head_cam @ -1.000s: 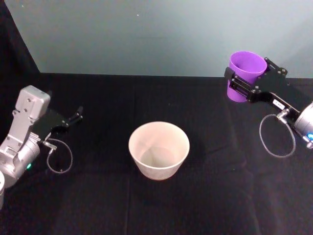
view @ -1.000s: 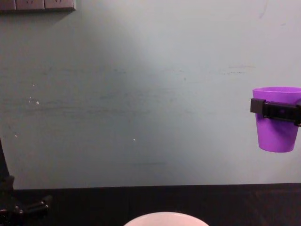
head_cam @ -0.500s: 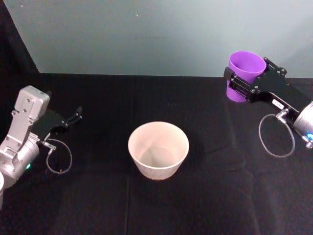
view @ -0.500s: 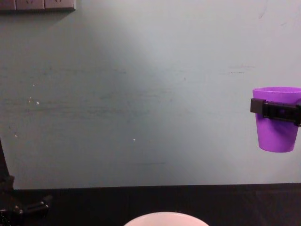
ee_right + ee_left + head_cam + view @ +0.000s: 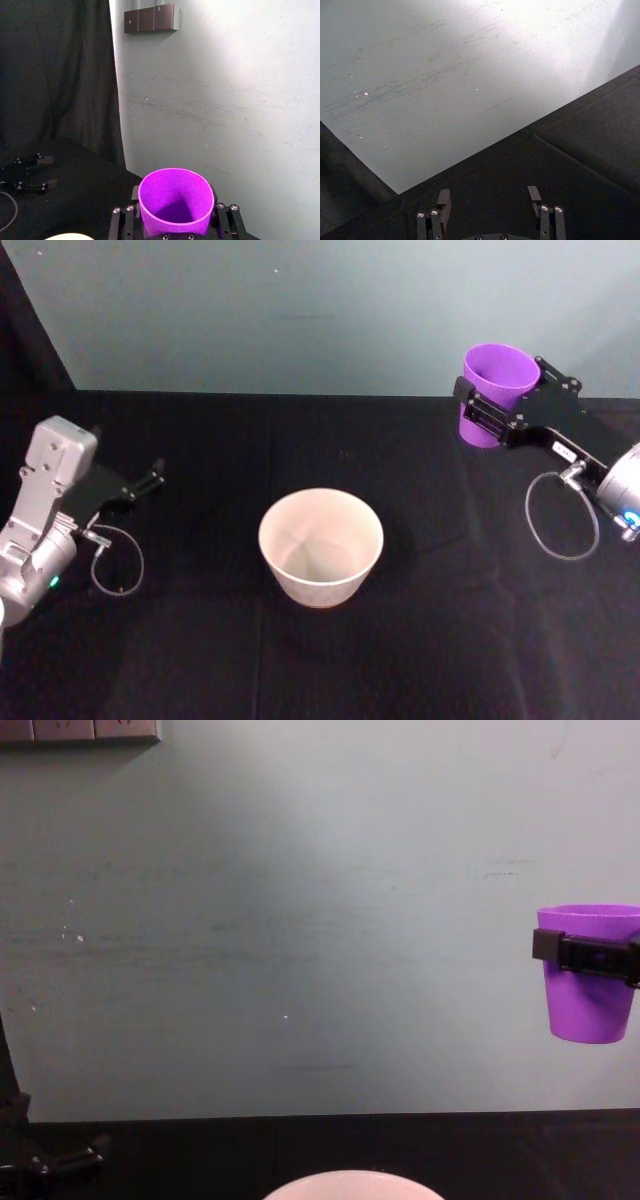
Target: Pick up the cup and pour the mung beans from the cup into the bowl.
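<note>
My right gripper (image 5: 505,395) is shut on the purple cup (image 5: 497,375) just below its rim and holds it upright in the air, to the right of the bowl and beyond it. The chest view shows the cup (image 5: 588,1005) well above the table, with the right gripper (image 5: 590,952) around it. The cup (image 5: 174,202) has a plain purple inside where I can see it; the mung beans are out of view. The pale bowl (image 5: 322,590) stands at the table's middle, and its rim (image 5: 352,1183) shows in the chest view. My left gripper (image 5: 155,475) rests open at the left, with its fingers apart (image 5: 489,197).
A black cloth (image 5: 450,640) covers the table, and a pale wall (image 5: 300,310) rises behind it. A dark curtain (image 5: 55,75) hangs at the far left. A cable loop (image 5: 560,520) hangs under the right arm and another (image 5: 115,565) lies by the left arm.
</note>
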Controlling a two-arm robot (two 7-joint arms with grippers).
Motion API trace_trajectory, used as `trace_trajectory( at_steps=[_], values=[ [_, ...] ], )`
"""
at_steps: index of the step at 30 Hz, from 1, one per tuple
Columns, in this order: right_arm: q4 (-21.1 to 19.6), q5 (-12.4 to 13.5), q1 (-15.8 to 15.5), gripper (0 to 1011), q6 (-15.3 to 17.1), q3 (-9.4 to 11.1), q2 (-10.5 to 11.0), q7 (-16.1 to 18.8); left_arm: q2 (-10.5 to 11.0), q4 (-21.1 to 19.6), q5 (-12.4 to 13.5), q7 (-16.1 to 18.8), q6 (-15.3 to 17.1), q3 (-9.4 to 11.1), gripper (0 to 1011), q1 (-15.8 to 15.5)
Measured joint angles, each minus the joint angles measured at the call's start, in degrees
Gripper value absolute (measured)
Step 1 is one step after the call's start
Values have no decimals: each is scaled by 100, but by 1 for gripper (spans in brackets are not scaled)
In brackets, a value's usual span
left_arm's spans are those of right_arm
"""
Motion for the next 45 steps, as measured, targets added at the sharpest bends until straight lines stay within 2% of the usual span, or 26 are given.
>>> trace_trajectory(
  at_steps=[16, 19, 25, 35, 39, 45],
  values=[
    [1, 2, 1, 746, -2, 0, 0, 1, 0, 0, 0, 0, 0, 0, 1000, 0],
    [72, 8, 63, 746, -68, -27, 0, 23, 0, 0, 0, 0, 0, 0, 1000, 0],
    [315, -131, 354, 746, -173, -223, -83, 55, 0, 0, 0, 0, 0, 0, 1000, 0],
    [1073, -679, 992, 746, -473, -710, -447, 89, 0, 0, 0, 0, 0, 0, 1000, 0],
    [1387, -985, 1183, 746, -686, -879, -568, 91, 0, 0, 0, 0, 0, 0, 1000, 0],
    [1887, -1615, 1439, 746, -1094, -1159, -703, 127, 0, 0, 0, 0, 0, 0, 1000, 0]
  ],
)
